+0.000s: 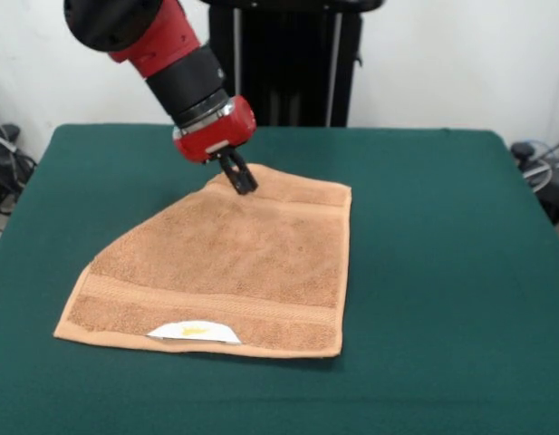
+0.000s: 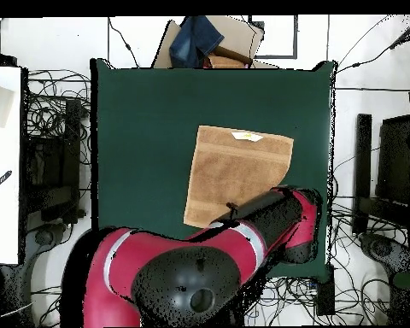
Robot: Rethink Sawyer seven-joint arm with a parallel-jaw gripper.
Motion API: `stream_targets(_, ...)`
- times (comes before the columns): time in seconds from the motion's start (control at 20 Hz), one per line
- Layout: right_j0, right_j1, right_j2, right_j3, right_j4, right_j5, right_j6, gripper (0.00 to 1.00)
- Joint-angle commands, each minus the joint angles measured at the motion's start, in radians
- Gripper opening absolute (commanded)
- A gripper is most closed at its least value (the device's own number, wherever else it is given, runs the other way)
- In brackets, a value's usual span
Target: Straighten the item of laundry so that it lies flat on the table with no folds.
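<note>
Nearest the front camera is the towel's [image 1: 226,270] front edge with its white label [image 1: 195,332], lying flat on the green surface [image 1: 442,272]. I see most of the towel spread out already. One far corner is missing from its shape, so I think it is folded under or bunched up by my hand [image 1: 243,181]. My hand looks pinched shut, just above the towel near its far edge. I judge that corner needs pulling out to finish.

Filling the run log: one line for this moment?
gripper: above towel's far part, holding nothing | towel: one corner folded | table: green
</note>
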Motion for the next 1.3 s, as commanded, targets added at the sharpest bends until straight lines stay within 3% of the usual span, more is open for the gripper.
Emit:
stream_targets(0.05, -0.036, -0.027, 0.077, -0.003, -0.126, -0.059, -0.124, 0.0)
stream_targets(0.3, -0.053, -0.066, 0.108, -0.008, -0.055, 0.001, -0.076, 0.0)
stream_targets(0.5, -0.031, -0.074, 0.111, -0.03, -0.087, -0.006, 0.007, 0.0)
stream_targets(0.8, 0.001, -0.076, 0.15, -0.053, -0.04, 0.049, 0.07, 0.0)
stream_targets(1.3, 0.076, -0.035, 0.167, -0.133, -0.033, 0.105, 0.16, 0.0)
